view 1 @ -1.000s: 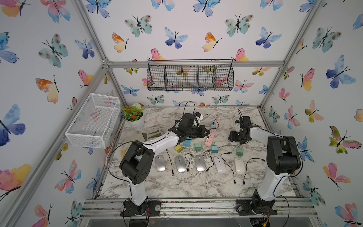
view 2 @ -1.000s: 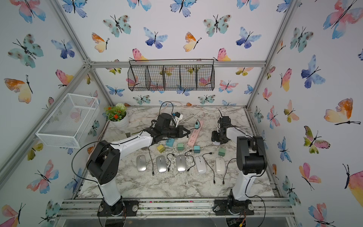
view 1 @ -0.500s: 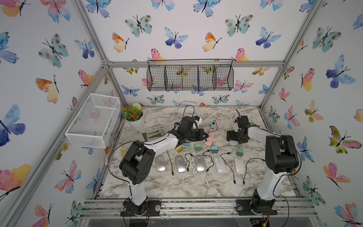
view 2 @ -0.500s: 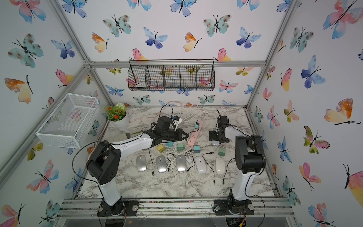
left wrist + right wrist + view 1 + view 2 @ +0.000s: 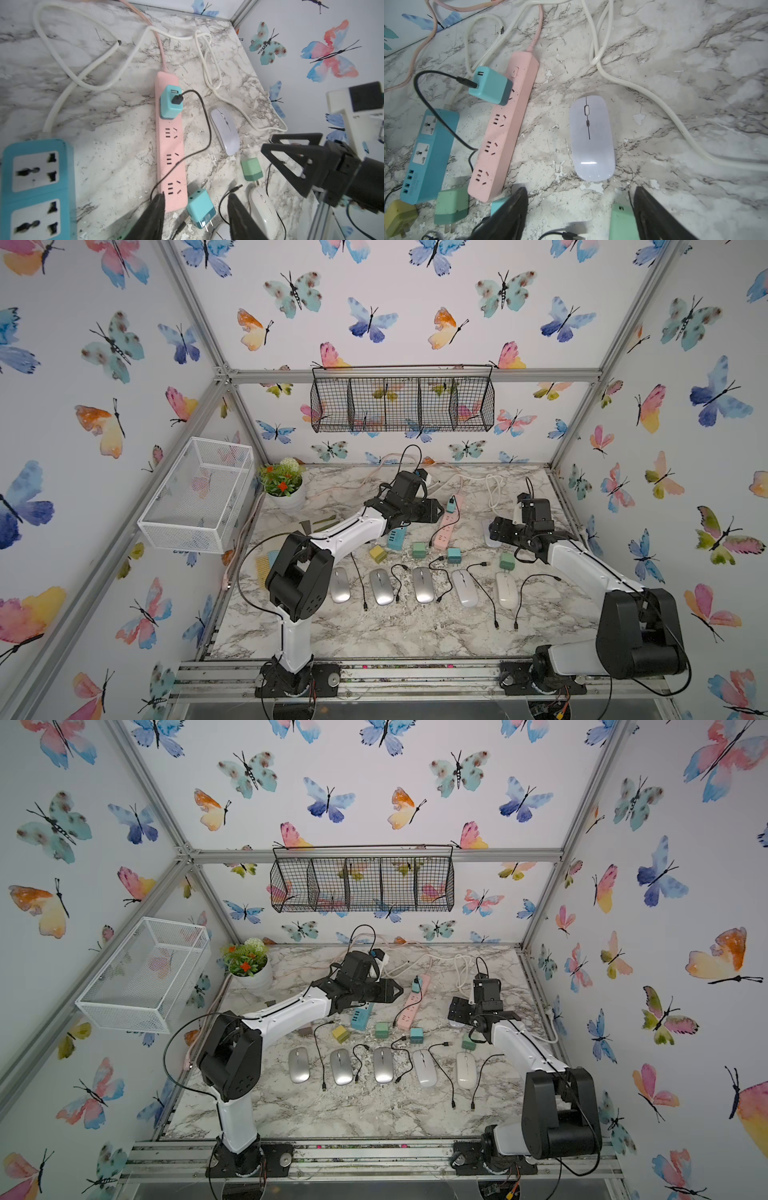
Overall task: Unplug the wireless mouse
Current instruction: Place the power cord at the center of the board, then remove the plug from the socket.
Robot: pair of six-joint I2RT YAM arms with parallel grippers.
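Beside the pink power strip (image 5: pixel 502 133), toward the table's (image 5: pixel 374 635) right edge, your wireless mouse (image 5: pixel 591 139) lies flat on the marble.
Your right gripper (image 5: pixel 580 189) hovers just in front of it, jaws spread wide and empty. Your left gripper (image 5: pixel 195 196) is parted too, holding nothing, over the strip's near end. Bare marble flanks the mouse, bounded by the strip and a white cord (image 5: pixel 654 97).
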